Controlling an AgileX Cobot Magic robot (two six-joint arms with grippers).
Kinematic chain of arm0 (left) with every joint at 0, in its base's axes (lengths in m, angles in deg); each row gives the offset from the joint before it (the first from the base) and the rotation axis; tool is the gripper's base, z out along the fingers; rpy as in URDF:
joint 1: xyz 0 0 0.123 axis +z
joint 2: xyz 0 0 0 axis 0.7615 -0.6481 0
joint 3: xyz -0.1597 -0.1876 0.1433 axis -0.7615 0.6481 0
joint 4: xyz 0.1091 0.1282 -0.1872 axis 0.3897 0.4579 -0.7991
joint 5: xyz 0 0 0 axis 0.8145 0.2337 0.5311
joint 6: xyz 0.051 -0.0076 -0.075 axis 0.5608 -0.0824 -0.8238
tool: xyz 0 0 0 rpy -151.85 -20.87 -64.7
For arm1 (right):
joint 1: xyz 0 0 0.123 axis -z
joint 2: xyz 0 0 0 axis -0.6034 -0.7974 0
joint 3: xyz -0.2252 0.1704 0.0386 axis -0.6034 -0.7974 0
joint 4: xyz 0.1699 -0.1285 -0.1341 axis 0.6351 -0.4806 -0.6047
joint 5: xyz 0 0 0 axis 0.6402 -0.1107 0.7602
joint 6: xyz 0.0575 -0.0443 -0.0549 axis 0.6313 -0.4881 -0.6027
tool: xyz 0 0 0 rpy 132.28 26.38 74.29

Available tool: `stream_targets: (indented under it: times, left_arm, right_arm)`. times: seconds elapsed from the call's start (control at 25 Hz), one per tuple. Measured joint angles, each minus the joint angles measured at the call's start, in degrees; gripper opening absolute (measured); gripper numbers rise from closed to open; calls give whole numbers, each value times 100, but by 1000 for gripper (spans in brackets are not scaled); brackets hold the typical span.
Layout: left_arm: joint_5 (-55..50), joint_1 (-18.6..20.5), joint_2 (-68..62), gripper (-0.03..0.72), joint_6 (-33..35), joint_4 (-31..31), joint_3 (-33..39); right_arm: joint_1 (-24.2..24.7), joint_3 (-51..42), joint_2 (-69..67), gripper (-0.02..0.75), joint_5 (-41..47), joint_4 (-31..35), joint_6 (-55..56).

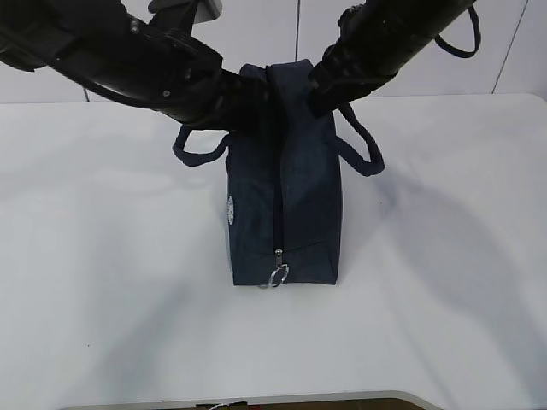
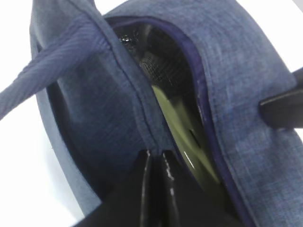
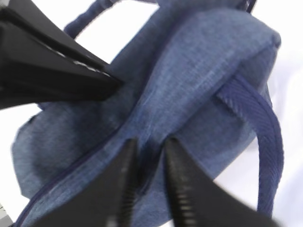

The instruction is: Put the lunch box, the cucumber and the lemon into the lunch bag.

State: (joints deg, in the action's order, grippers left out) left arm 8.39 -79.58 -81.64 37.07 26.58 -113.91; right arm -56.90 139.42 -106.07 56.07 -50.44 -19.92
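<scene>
Navy fabric fills most of what I see: lunch bag (image 1: 286, 196) upright mid-table (image 1: 102, 299), both arms down on its top end. Exterior view shows the zipper run open down the near face, ring pull (image 1: 278, 276) at the bottom by the table. Left wrist view says the same up top: a gap in the seam is open there, silvery lining and mesh visible inside.

Left gripper (image 2: 156, 163): jaws nearly together, pinching the bag's seam edge right at its tips. Opening sits just beyond and to the right of that pinch. Right gripper (image 3: 150, 153): jaws narrow, a fold of bag fabric between them, on the opposite side of the seam; loop handle (image 3: 265, 132) hangs just right of it.

Lunch box (image 2: 187, 137): pale green lid showing inside the gap, just past the left fingertips. So it's in the bag. Cucumber and lemon: not visible anywhere, can't tell.

Step in hand, my guess: holding or pulling the mouth apart. To do it well, keep both pinches on the edges only, pull evenly away from each other, don't lift the bag or tip it.
</scene>
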Motion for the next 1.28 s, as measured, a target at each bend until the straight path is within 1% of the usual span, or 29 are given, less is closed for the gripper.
stream_targets:
  times: [0.12, 0.2, 0.24, 0.32, 0.4, 0.44, 0.52, 0.68, 0.8, 0.92, 1.08, 1.16, 1.28]
  left_arm:
    - [26, 10, 0, -13, 0, 11, 0]
    - [30, 10, 0, -13, 0, 11, 0]
    - [39, 10, 0, -13, 0, 11, 0]
    - [58, 10, -3, -13, -10, 11, 0]
    - [68, 10, -13, -13, -10, 11, 0]
    - [78, 10, -13, -13, -10, 11, 0]
    - [81, 10, -25, -13, -10, 11, 0]
    - [81, 10, -25, -13, -10, 11, 0]
    - [81, 10, -25, -13, -10, 11, 0]
    - [81, 10, -25, -13, -10, 11, 0]
    - [81, 10, -25, -13, -10, 11, 0]
    - [81, 10, -25, -13, -10, 11, 0]
    - [81, 10, -25, -13, -10, 11, 0]
  right_arm:
    - [0, 0, 0, 14, -4, 67, 0]
    - [0, 0, 0, 49, 9, 187, 0]
    - [0, 11, 0, 89, 30, 230, 0]
    - [0, 92, 0, 197, 96, 306, 0]
    - [0, 191, 0, 319, 220, 318, 0]
    - [0, 258, 0, 361, 332, 318, 0]
    - [0, 411, 0, 397, 584, 318, 0]
    - [0, 753, 0, 417, 1325, 318, 14]
    - [0, 788, 97, 418, 1475, 468, -99]
    - [0, 635, 299, 419, 1489, 802, -275]
    - [0, 34, 764, 419, 1499, 1285, -663]
    - [0, -493, 1019, 419, 1427, 1518, -890]
    - [0, -1361, 1425, 419, 1064, 1764, -1255]
